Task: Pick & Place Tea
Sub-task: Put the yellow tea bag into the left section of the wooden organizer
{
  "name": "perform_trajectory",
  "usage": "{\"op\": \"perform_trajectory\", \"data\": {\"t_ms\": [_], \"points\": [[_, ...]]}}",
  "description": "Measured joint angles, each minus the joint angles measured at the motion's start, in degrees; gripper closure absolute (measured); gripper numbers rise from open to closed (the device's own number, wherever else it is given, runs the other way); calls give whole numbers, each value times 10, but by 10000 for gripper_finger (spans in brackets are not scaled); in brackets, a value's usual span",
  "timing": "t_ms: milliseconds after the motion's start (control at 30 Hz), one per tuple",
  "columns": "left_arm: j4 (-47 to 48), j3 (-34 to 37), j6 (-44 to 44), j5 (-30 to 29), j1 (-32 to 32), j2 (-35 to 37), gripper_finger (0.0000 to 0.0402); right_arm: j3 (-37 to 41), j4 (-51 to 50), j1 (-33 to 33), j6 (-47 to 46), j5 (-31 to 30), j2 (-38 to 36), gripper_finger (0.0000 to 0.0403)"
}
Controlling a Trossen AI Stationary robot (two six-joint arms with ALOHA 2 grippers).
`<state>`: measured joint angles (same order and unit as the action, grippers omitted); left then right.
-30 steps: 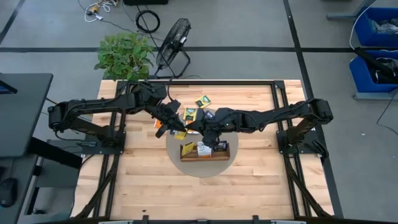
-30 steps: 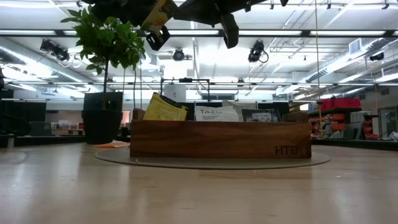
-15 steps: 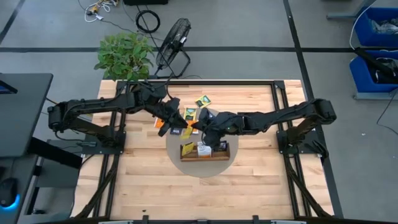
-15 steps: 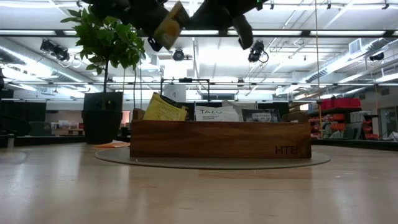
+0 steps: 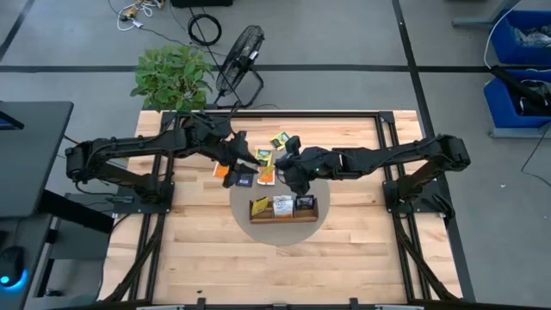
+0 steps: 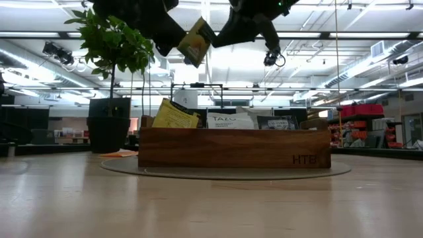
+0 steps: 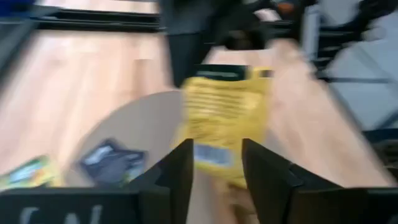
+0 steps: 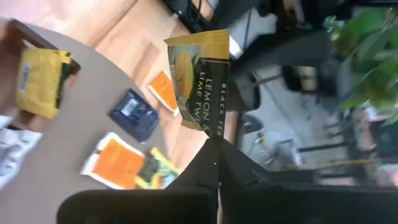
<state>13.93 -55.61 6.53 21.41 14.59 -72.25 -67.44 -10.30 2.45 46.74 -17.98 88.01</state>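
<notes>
A yellow tea packet (image 8: 198, 81) hangs in the air between my two grippers, high above the wooden tray (image 6: 234, 149). My right gripper (image 8: 214, 148) is shut on it. My left gripper (image 7: 216, 165) is open, its fingers standing on either side of the packet's (image 7: 225, 115) other end. Seen from above, the left gripper (image 5: 244, 158) and the right gripper (image 5: 277, 164) meet over the far half of the round mat. The tray (image 5: 284, 218) holds a yellow packet (image 6: 173, 114) and other upright packets. My right gripper pinches the yellow packet by one corner (image 8: 209, 132) between its two shut fingers, coming from the table's right. The packet (image 6: 196, 41) stands out beyond the fingertips, tilted and clear of tray and table. My left gripper: I cannot tell whether its open fingers touch the packet.
Loose packets lie on and around the grey round mat (image 5: 243, 226) beyond the tray: an orange one (image 5: 268, 176), a dark blue one (image 5: 244, 180), another orange one (image 5: 222, 170) and green-yellow ones (image 5: 281, 139). A potted plant (image 5: 172, 76) and a fan (image 5: 241, 52) stand behind the table.
Both grippers have gone toward the table's far edge with the yellow packet between them. My left gripper has opened and let go of it. The packet has tipped and now hangs from my right gripper alone.
</notes>
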Motion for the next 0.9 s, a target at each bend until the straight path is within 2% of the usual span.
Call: {"op": "perform_trajectory", "data": {"t_ms": [200,333,467,667,800,900], "points": [[0,0,6,-70,-20,0,180,0,-73,-10,-107,-11,0,403],[-4,0,2,-137,-39,-1,149,0,-109,-9,-168,-10,0,403],[-14,0,6,-194,-65,-1,143,-15,-130,-9,-228,-9,0,403],[-59,0,6,-223,-100,-1,146,-92,-190,-9,-277,-5,16,403],[-83,1,-34,-287,-117,-1,147,-122,-222,-5,-289,-6,21,403],[-106,1,-57,-303,-123,-1,147,-124,-226,4,-285,-23,24,403]]}}
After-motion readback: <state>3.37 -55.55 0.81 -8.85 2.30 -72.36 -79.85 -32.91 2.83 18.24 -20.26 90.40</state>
